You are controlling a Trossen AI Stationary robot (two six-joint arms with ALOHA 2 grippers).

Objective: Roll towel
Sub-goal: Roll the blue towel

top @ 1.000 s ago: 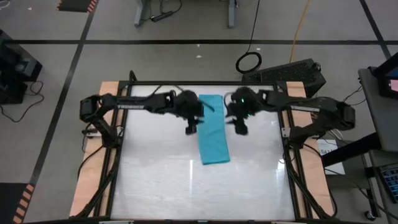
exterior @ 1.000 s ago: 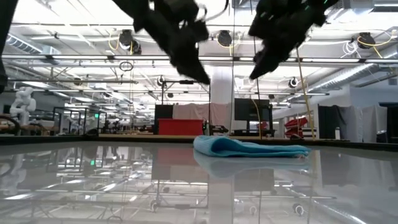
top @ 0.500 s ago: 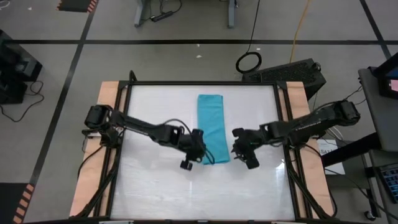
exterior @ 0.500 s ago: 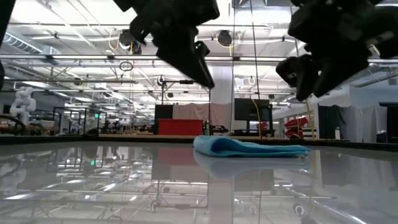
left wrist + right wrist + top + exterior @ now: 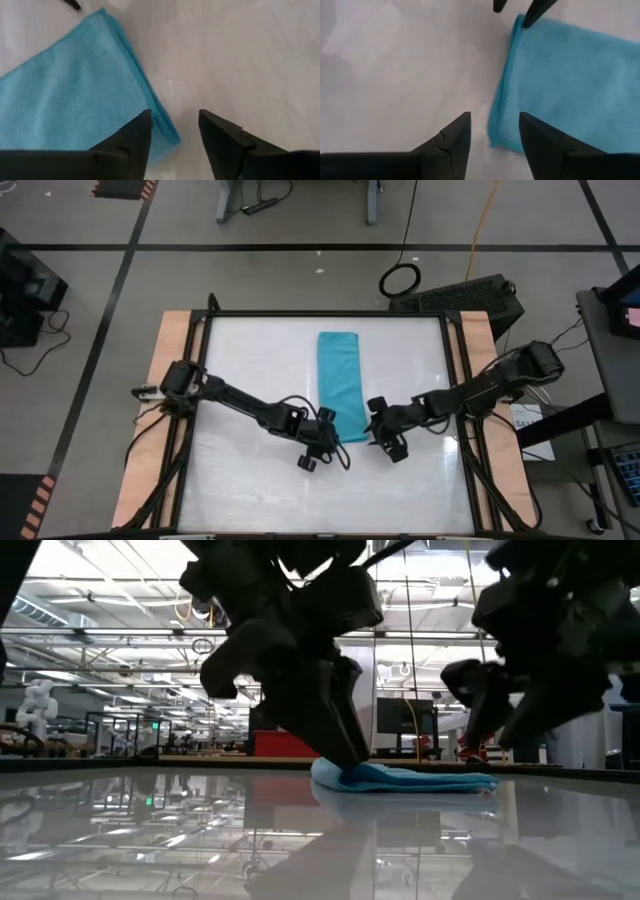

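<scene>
The turquoise towel [image 5: 338, 385] lies flat on the white tabletop as a folded strip running from far to near. Its near end [image 5: 400, 778] faces the low view. My left gripper [image 5: 328, 430] is open, low over the towel's near left corner [image 5: 167, 135], which shows between its fingers. My right gripper [image 5: 373, 426] is open at the near right corner [image 5: 501, 137]. In the low view it [image 5: 485, 735] hangs a little above the cloth, while my left gripper [image 5: 345, 755] reaches down to the towel's level. My left gripper comes slanting down from the table's left side, its fingers [image 5: 140, 137] either side of the towel's near left corner. Whether a fingertip touches the cloth I cannot tell. The towel lies flat and undisturbed.
A black frame [image 5: 320, 314] and wooden side boards [image 5: 150, 440] border the glossy tabletop. There is free room near of the towel and on both sides of it. A black case [image 5: 470, 295] and a cable ring [image 5: 400, 279] lie on the floor beyond the far edge.
Both grippers have swung from beside the towel's far end toward the table's near edge, one along each side of the strip, and have sunk low to its near corners. The towel has stayed where it was.
</scene>
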